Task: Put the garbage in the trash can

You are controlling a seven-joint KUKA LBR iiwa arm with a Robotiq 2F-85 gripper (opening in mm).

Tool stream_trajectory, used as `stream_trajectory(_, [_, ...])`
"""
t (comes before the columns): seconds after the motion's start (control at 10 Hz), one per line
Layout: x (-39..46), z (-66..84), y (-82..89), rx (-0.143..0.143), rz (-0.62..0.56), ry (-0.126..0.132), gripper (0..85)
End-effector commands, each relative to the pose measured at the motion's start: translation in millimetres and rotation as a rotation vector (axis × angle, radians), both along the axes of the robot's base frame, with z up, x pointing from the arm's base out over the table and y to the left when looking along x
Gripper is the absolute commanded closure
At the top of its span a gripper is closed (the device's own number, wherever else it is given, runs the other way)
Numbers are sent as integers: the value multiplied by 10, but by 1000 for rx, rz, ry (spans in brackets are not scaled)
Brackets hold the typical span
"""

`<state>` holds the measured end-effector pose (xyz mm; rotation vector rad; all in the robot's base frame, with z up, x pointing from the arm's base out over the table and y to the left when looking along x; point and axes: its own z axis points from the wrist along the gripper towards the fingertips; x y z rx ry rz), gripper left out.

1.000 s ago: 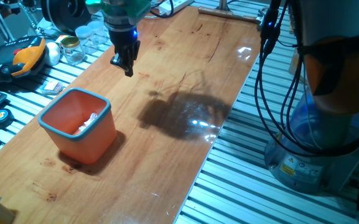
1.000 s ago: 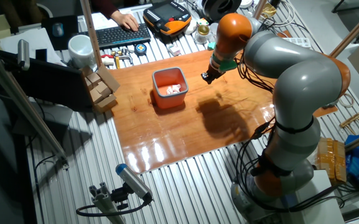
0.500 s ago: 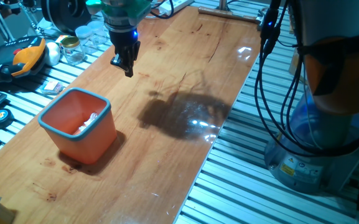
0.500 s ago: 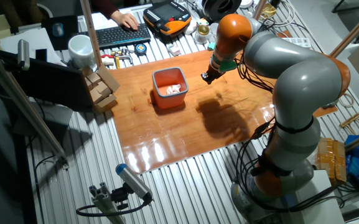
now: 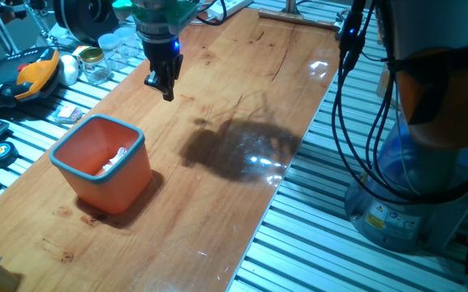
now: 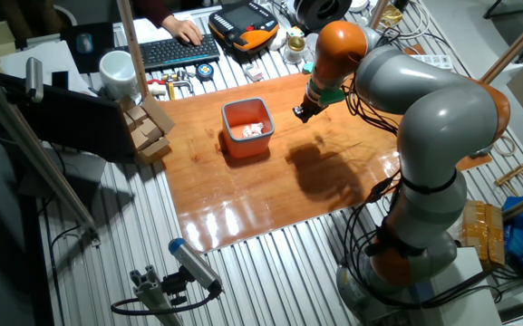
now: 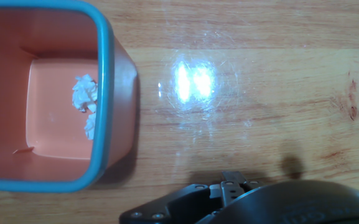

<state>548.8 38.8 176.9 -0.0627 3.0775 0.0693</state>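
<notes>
The trash can (image 5: pixel 121 183), a small orange bin with a light blue rim, stands on the wooden table near its left edge. It also shows in the other fixed view (image 6: pixel 244 147) and at the left of the hand view (image 7: pixel 105 74). The garbage (image 7: pixel 84 94), white crumpled scraps, lies inside the bin on its floor, against one wall; it shows in both fixed views too (image 5: pixel 118 156) (image 6: pixel 253 129). My gripper (image 5: pixel 161 86) hangs above the table beyond the bin, apart from it, also seen in the other fixed view (image 6: pixel 300 112). Its fingers are shut and hold nothing.
Clear glass jars (image 5: pixel 96 65) and an orange-black device (image 5: pixel 35 69) sit off the table's left edge. A keyboard (image 6: pixel 175 52) and a white mug (image 6: pixel 116 68) lie beyond the bin, and cardboard boxes to its left. My arm's base and cables (image 5: pixel 347 97) stand at the right.
</notes>
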Motion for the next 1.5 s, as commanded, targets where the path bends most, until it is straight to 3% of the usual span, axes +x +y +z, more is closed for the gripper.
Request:
stream_trajectory(0.0, [0, 0, 1, 1, 0, 0, 850])
stream_trajectory(1.4, [-5, 16, -4, -14, 1, -8, 850])
